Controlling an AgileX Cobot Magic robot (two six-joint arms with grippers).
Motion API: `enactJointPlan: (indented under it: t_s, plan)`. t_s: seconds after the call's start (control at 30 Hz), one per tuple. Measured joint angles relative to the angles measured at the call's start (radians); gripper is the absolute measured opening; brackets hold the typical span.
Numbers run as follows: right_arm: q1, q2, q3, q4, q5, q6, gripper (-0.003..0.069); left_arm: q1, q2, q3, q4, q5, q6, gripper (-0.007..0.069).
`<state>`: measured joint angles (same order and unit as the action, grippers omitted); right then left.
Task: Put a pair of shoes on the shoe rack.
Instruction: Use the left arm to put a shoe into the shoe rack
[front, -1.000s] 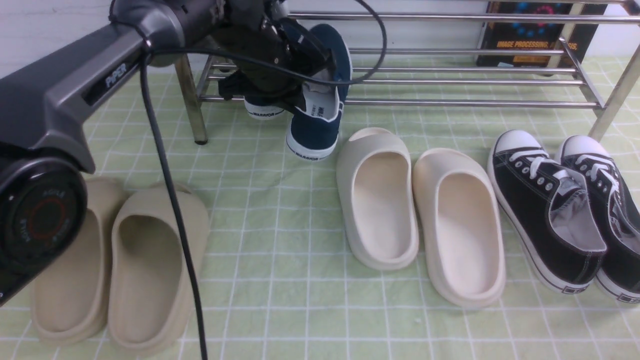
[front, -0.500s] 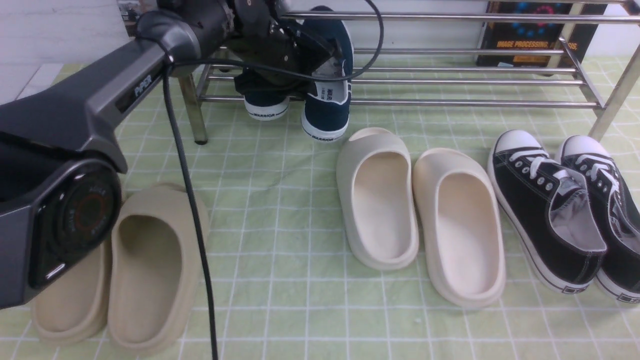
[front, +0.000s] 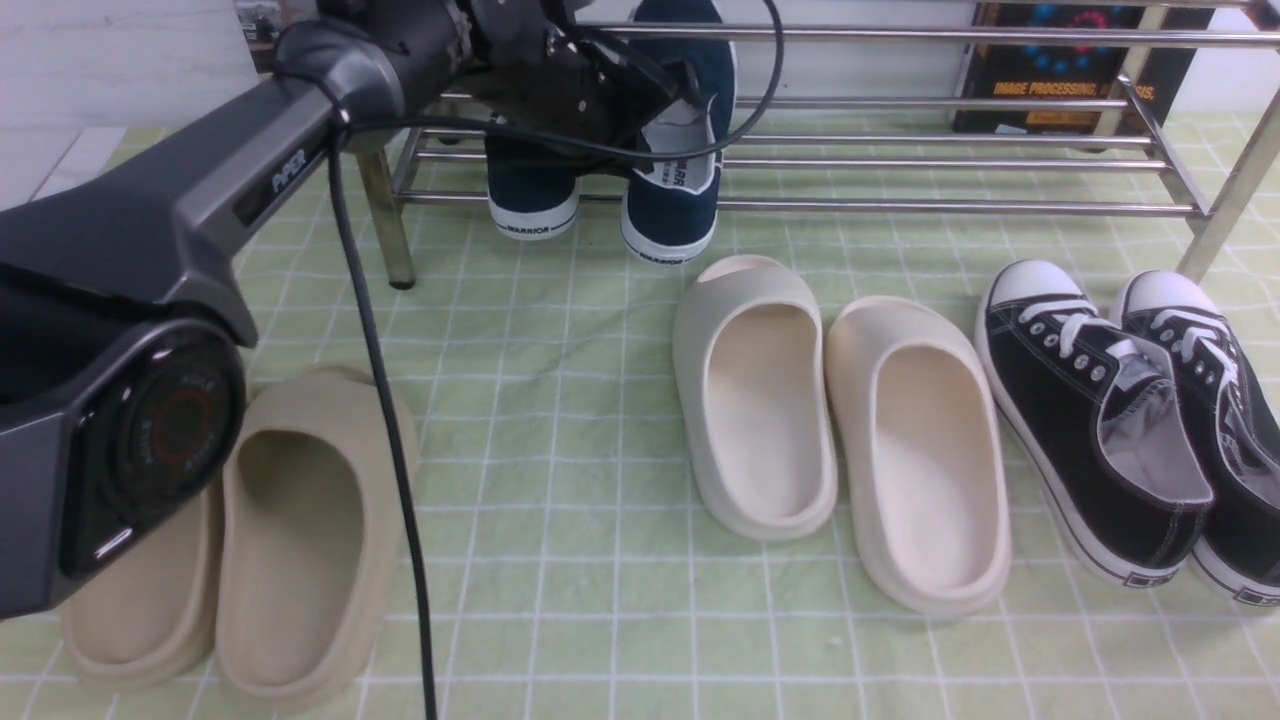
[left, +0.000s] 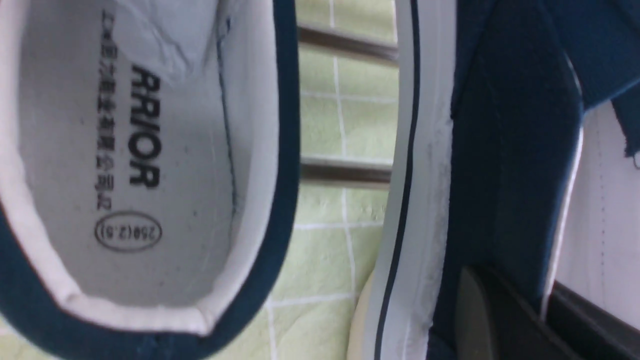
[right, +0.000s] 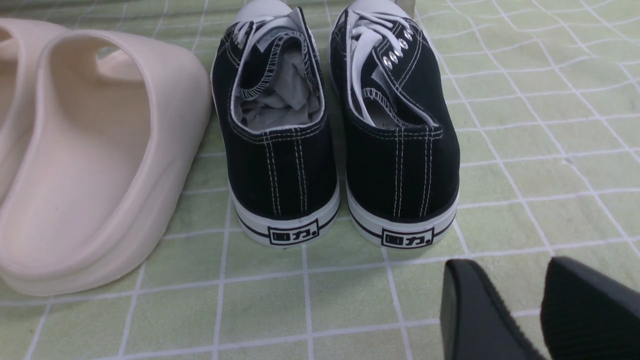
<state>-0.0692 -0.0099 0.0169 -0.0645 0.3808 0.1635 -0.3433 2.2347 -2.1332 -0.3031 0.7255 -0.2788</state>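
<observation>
The left end effector (front: 655, 95) is clamped shut on the side wall of one navy shoe (front: 675, 190) (in the wrist view a finger (left: 487, 310) presses the canvas from outside). Over the last second the arm has raised this shoe from a steep, heel-down hang in front of the rack (front: 950, 207) and carried it back. It now sits over the bars near the bench's far-left corner, just beside the other navy shoe (front: 530, 195), with its heel jutting past the front bar. I cannot tell whether its sole rests on the bars. The pair looks nearly placed, and I judge that only release and withdrawal remain. The right end effector (right: 520, 280) hangs parted and empty behind the black sneakers (right: 280, 165) by the right edge.
</observation>
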Motion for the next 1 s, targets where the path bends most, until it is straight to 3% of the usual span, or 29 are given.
enactJointPlan:
  t_s: [0.53,0.83,1.0]
  plan:
    - [0.000,0.000,0.000,0.000,0.000,0.000,0.0246,0.000,0.040,0.000,0.027,-0.051,0.000,0.0039]
    - [0.000,0.000,0.000,0.000,0.000,0.000,0.0246,0.002,0.038,-0.013,0.026,-0.094,-0.008,0.0255]
    - [0.000,0.000,0.000,0.000,0.000,0.000,0.0246,0.001,0.012,-0.082,0.038,0.037,0.022,0.0261]
